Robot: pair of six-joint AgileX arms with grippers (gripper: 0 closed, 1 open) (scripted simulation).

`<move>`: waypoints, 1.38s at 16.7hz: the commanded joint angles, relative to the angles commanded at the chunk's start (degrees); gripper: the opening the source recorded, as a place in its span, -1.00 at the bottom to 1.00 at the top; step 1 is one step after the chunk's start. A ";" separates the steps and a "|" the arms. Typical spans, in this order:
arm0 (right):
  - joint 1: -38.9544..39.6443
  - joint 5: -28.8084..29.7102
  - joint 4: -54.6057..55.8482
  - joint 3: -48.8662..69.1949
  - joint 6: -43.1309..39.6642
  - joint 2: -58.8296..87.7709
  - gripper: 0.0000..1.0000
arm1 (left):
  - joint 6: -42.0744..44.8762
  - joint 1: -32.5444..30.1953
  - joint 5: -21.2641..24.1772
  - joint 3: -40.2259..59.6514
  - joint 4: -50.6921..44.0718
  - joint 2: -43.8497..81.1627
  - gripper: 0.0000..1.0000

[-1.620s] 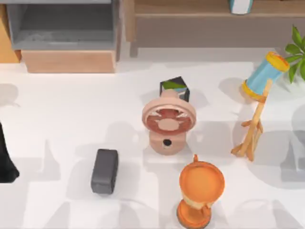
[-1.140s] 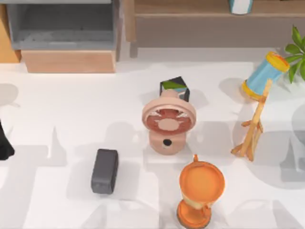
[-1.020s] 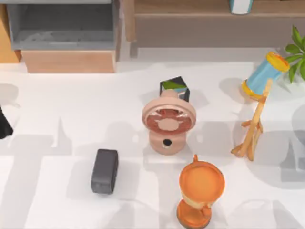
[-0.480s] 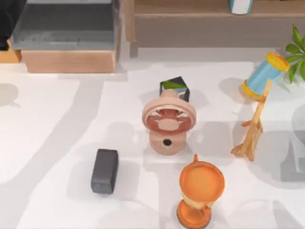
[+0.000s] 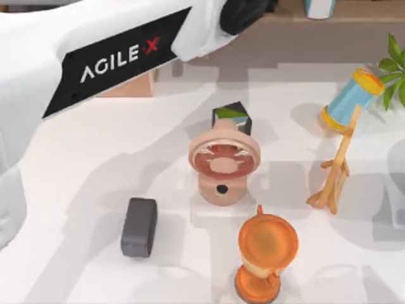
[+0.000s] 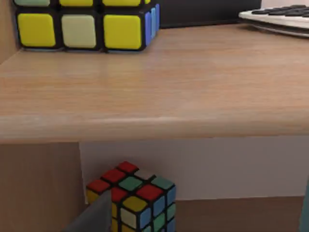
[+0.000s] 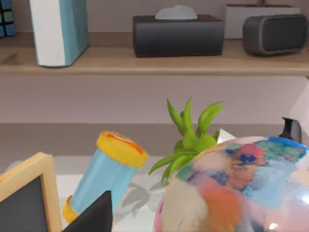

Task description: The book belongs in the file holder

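My left arm (image 5: 114, 57) reaches across the far left of the table, over the file holder (image 5: 136, 87), of which a strip of tan front edge shows beneath it. The left claw (image 5: 247, 11) is up at the long wooden shelf (image 6: 159, 92). Just below it sits a colour cube (image 6: 137, 198), and beyond it on the board another cube (image 6: 82, 24). I cannot tell how far the claw is open, or whether it holds anything. The book (image 5: 319, 7) stands upright on that shelf, well off to the claw's right beside a black tissue box (image 7: 177, 34). The right claw (image 7: 94, 215) is parked near the plant (image 7: 190, 137); I cannot tell its state either.
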 joint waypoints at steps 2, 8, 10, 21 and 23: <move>0.00 0.00 0.00 0.00 0.00 0.00 1.00 | -0.05 -2.61 -3.11 9.92 0.80 10.60 1.00; 0.00 0.00 0.00 0.00 0.00 0.00 1.00 | -0.05 -6.98 -9.46 31.38 2.44 32.49 1.00; 0.00 0.00 0.00 0.00 0.00 0.00 1.00 | -0.01 -7.47 -10.36 34.60 2.66 35.68 1.00; 0.00 0.00 0.00 0.00 0.00 0.00 1.00 | -0.07 -7.15 -10.12 41.00 -0.03 39.40 1.00; 0.00 0.00 0.00 0.00 0.00 0.00 1.00 | -0.13 -6.94 -9.89 45.63 -2.31 41.76 1.00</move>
